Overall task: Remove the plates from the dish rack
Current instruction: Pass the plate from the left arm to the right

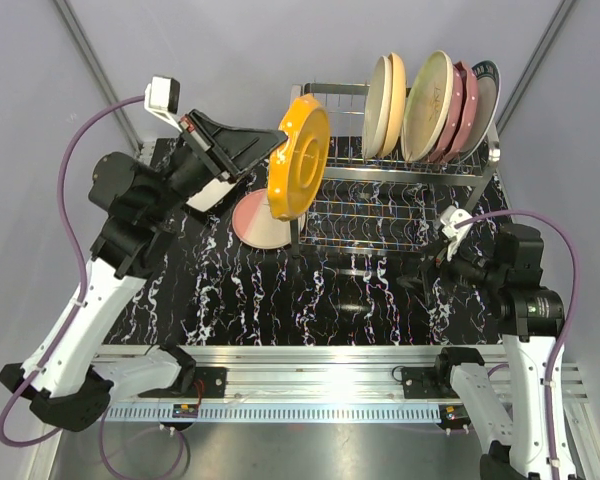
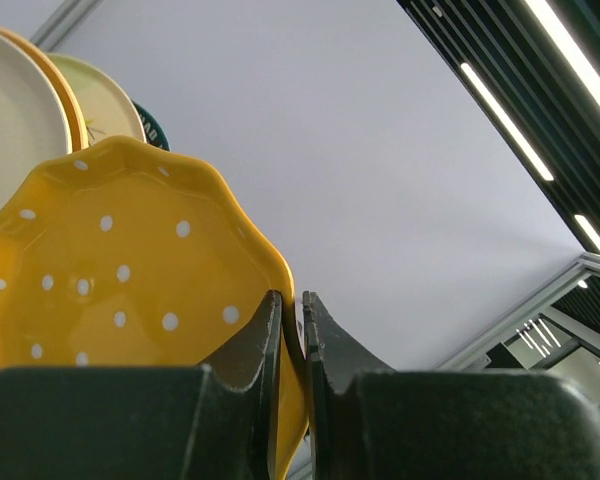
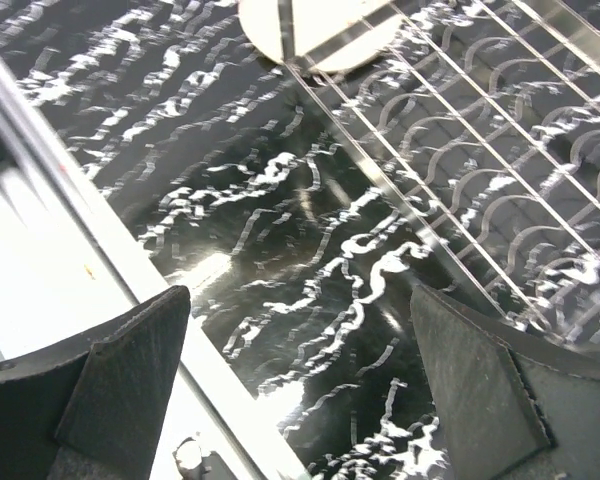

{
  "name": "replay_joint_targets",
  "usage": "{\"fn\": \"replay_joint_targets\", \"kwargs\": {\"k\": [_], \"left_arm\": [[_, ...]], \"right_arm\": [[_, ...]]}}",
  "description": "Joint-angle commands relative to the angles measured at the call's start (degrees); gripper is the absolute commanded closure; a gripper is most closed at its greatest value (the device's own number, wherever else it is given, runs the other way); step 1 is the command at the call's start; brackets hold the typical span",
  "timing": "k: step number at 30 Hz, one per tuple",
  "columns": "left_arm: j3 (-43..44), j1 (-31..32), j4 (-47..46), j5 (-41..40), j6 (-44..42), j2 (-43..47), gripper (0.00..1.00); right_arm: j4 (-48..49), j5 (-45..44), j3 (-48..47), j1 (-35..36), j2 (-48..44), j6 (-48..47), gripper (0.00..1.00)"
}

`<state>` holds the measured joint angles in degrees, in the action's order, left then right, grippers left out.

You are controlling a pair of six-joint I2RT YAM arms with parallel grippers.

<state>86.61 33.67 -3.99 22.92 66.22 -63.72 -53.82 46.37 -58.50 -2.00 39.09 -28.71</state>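
Left gripper (image 2: 291, 305) clamped on the rim of a yellow, white-dotted scalloped plate (image 1: 298, 160), lifted on edge by the left end of the chrome wire dish rack (image 1: 400, 190). Right gripper (image 3: 300, 300) hangs spread wide above the black white-veined tabletop (image 1: 280, 300). Pale grey walls (image 1: 230, 50) enclose it.

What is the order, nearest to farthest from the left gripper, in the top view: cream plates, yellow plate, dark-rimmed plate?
1. Yellow plate, in the left gripper.
2. Cream plates, rack's middle.
3. Dark-rimmed plate, rack's right end.

No readable text, labels or numbers visible.
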Motion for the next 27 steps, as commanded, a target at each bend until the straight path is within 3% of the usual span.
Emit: {"fn": "replay_joint_targets", "kwargs": {"k": [1, 10, 18, 27], "left_arm": [[-2.0, -0.1, -11.3, 1.4, 2.8, 5.4, 1.00], [-11.1, 1.1, -11.7, 3.2, 4.1, 8.3, 1.00], [-17.9, 3.9, -11.0, 4.9, 3.1, 8.5, 1.00], [-23.5, 6.0, -11.8, 8.1, 2.6, 7.0, 1.00]], "right_arm": [[-2.5, 4.9, -3.3, -0.3, 0.7, 1.4, 0.00], [-7.8, 13.7, -7.9, -0.3, 3.5, 5.8, 0.00], [-8.1, 13.3, -9.1, -0.3, 3.9, 7.5, 0.00], [-14.1, 13.0, -7.7, -0.3, 7.2, -6.4, 0.00]]}}
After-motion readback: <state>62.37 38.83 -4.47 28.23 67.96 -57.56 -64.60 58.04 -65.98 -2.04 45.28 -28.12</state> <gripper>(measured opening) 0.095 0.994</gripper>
